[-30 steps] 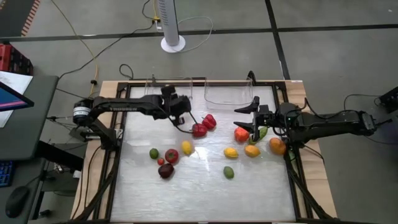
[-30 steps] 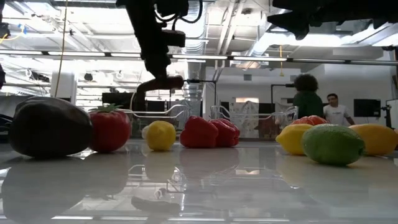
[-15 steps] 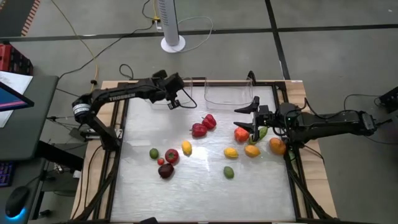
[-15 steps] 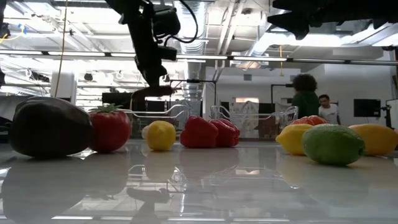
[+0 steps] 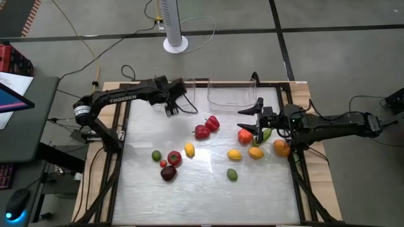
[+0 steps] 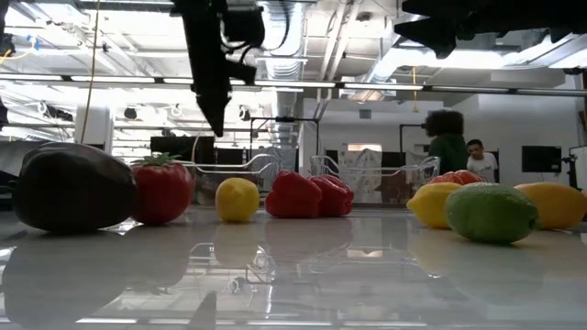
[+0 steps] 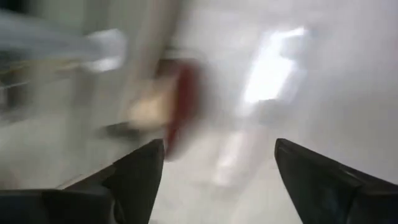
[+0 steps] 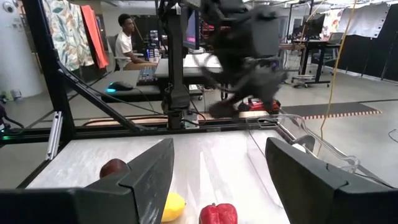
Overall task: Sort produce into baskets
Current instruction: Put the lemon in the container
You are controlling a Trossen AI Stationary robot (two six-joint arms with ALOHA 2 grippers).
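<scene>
The produce lies loose on the white table: two red peppers (image 5: pixel 207 127), a lemon (image 5: pixel 189 149), a tomato (image 5: pixel 174 158), an eggplant (image 5: pixel 168 173), limes (image 5: pixel 232 174) and orange ones (image 5: pixel 281 148). Two clear baskets stand at the far edge, the left one (image 5: pixel 193 81) and the right one (image 5: pixel 231 104). My left gripper (image 5: pixel 170 108) hangs open by the left basket, fingers pointing down (image 6: pixel 216 124), nothing between them (image 7: pixel 219 143). A blurred red thing (image 7: pixel 183 102) shows beyond them. My right gripper (image 5: pixel 251 120) hovers open above a red pepper (image 5: pixel 245 135), empty (image 8: pixel 219 143).
A white fan stand (image 5: pixel 175 43) and cables lie on the floor beyond the table. Black frame rails (image 5: pixel 120 145) run along the table's sides. People (image 6: pixel 449 142) are far off in the room. Bare table lies toward the near edge (image 5: pixel 208 202).
My left gripper has gone from beside the red peppers toward the table's far left, to the left basket. It has tipped its fingers downward. The small dark thing it carried at its fingertips is gone from them: it has let go.
</scene>
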